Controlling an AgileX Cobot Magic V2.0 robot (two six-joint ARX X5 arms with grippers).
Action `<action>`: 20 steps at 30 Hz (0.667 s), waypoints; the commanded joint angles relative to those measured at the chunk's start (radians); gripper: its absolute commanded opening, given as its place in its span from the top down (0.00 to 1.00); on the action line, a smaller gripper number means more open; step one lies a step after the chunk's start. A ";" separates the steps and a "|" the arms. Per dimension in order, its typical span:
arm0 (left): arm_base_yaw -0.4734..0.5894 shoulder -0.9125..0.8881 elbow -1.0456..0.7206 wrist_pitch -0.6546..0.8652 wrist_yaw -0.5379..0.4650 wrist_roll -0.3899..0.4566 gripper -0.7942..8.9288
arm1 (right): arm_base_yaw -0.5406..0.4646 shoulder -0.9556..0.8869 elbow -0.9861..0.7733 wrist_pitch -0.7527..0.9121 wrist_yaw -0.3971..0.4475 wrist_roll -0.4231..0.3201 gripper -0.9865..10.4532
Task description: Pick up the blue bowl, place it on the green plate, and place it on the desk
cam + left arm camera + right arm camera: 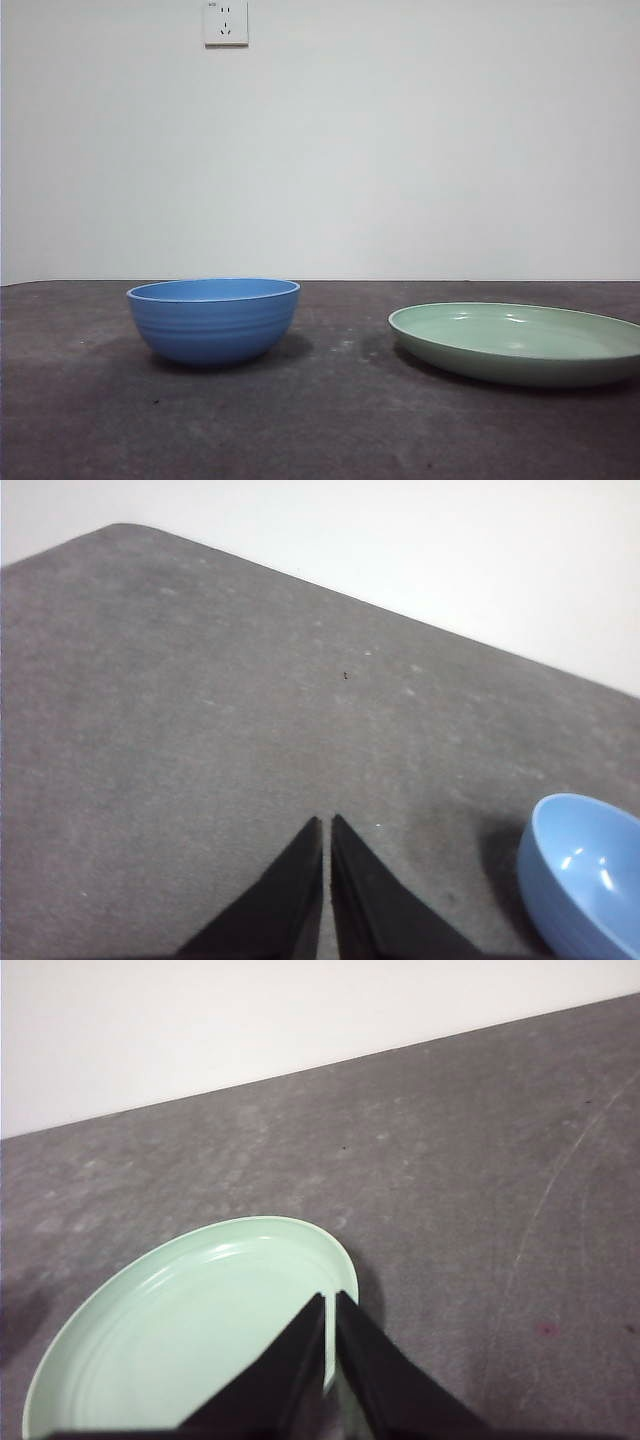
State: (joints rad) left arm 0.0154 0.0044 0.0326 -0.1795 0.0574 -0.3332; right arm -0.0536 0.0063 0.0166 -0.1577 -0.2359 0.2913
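Blue bowl (214, 320) upright on desk (320, 420), well apart from green plate (520, 343); left gripper (327, 825) clenched on nothing above bare desk, bowl off to one side; right gripper (330, 1300) clenched, empty, over plate's rim.

Bowl (214, 320) stands on desk (320, 420) at left; plate (520, 343) lies on desk at right, well apart.
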 commanded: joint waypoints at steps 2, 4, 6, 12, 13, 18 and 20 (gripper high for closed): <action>0.001 -0.001 0.019 -0.008 0.003 -0.084 0.90 | -0.002 -0.003 0.032 0.000 0.000 0.042 0.91; 0.001 -0.001 0.044 -0.009 0.017 -0.090 0.90 | -0.002 -0.003 0.054 0.000 0.002 0.042 0.91; 0.001 0.002 0.076 -0.011 0.026 -0.106 0.90 | -0.002 -0.003 0.078 0.000 0.005 0.042 0.91; 0.001 0.026 0.204 -0.032 0.032 -0.105 0.90 | -0.002 -0.002 0.178 -0.005 0.006 0.040 0.91; 0.001 0.035 0.230 -0.040 0.032 -0.100 0.90 | -0.002 -0.002 0.196 -0.008 0.006 0.039 0.91; 0.001 0.112 0.364 -0.097 0.049 -0.061 0.90 | -0.002 0.043 0.316 -0.052 0.004 0.012 0.91; 0.001 0.155 0.418 -0.130 0.076 -0.045 0.90 | -0.002 0.080 0.372 -0.092 0.004 -0.007 0.91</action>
State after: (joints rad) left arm 0.0154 0.1440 0.4229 -0.3099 0.1215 -0.4095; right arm -0.0536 0.0723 0.3653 -0.2432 -0.2329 0.3084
